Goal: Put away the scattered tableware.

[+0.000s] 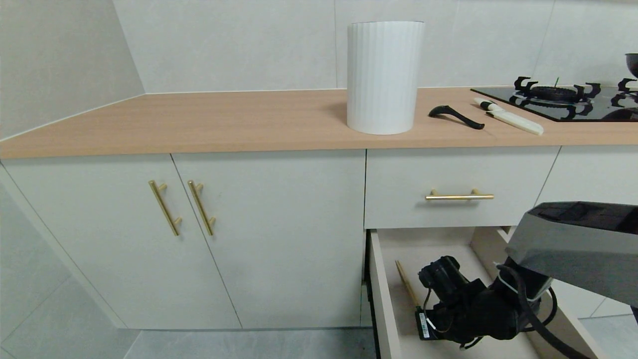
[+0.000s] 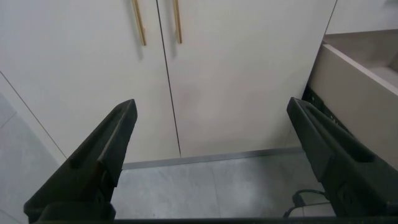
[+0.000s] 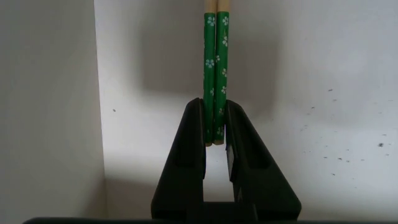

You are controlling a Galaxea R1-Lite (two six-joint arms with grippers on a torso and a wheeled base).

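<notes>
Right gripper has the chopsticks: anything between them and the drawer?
Nothing visible. The right gripper is shut on the chopsticks, which are inside the open drawer, above a bare patch of its floor. I cannot tell whether they touch the floor.

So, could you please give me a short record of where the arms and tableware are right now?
Right gripper: shut on chopsticks, inside the open drawer
Left gripper: open, empty, low before the cabinet doors
Counter: white canister, black utensil, white knife
Task state: chopsticks not yet released; knife and utensil left to store
</notes>
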